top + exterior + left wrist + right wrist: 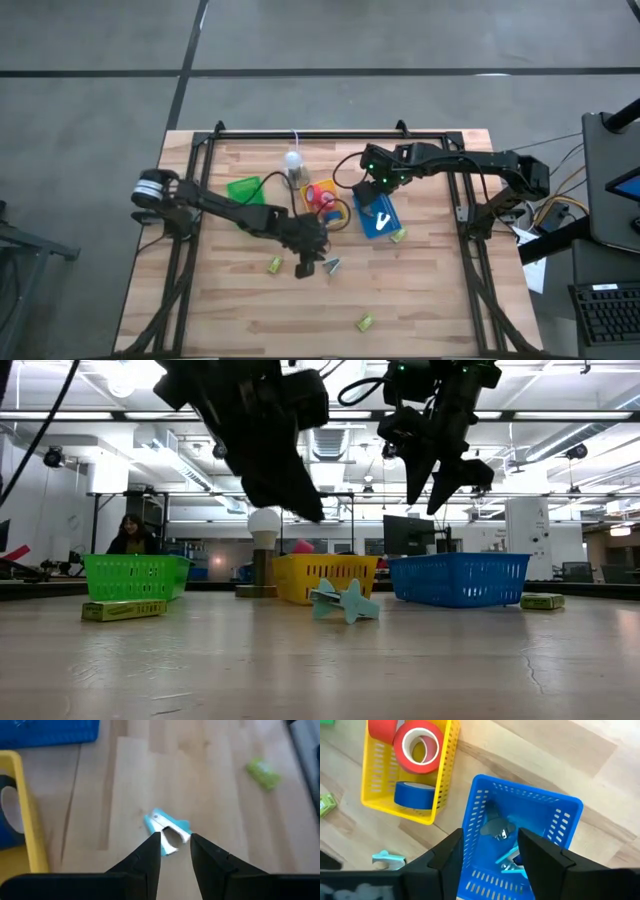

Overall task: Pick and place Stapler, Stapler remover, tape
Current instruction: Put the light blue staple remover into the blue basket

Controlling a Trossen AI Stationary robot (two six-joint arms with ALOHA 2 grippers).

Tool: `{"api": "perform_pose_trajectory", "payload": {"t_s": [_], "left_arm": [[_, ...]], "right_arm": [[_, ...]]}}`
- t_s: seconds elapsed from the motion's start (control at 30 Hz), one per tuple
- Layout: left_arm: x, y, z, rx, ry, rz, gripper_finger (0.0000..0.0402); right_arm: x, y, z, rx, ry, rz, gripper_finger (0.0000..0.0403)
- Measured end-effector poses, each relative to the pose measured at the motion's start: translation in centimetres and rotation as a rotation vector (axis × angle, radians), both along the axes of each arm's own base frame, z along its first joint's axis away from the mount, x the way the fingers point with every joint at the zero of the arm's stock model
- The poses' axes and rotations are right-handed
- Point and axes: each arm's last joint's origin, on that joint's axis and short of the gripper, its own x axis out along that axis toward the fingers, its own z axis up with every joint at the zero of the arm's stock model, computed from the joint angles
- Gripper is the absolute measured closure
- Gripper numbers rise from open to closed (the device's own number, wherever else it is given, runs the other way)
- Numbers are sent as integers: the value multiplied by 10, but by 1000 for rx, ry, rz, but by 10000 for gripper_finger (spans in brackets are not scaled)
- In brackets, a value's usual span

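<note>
A light-blue staple remover (167,827) (331,265) lies on the wooden table. My left gripper (175,842) (308,262) hangs open above it, clear of it, as the low view shows (298,505). My right gripper (492,850) (373,203) is open and empty over the blue basket (475,815), which holds two staple removers (510,860). Red tape rolls (418,745) and a blue one (415,795) lie in the yellow basket (343,215). Small green boxes lie on the table (274,265) (365,322) (398,235).
A green basket (245,188) stands to the left of the yellow one, with a white bulb-shaped object (293,160) behind them. A black frame (300,135) runs along the table's far and side edges. A person (130,535) sits far behind. Bare wood lies toward the near edge.
</note>
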Motion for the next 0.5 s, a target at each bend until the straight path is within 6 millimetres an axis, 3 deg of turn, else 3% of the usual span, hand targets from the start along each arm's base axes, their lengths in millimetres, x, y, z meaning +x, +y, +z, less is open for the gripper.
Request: {"api": "perform_pose_trajectory", "payload": {"t_s": [0.3,0.5], "left_arm": [[11,-6,-37,-31,96,-41,294],[15,-6,-46,-20,94,-26,294]], "right_arm": [[0,0,0,-9,-2,7,223],[0,0,-1,-8,-1,6,229]]}}
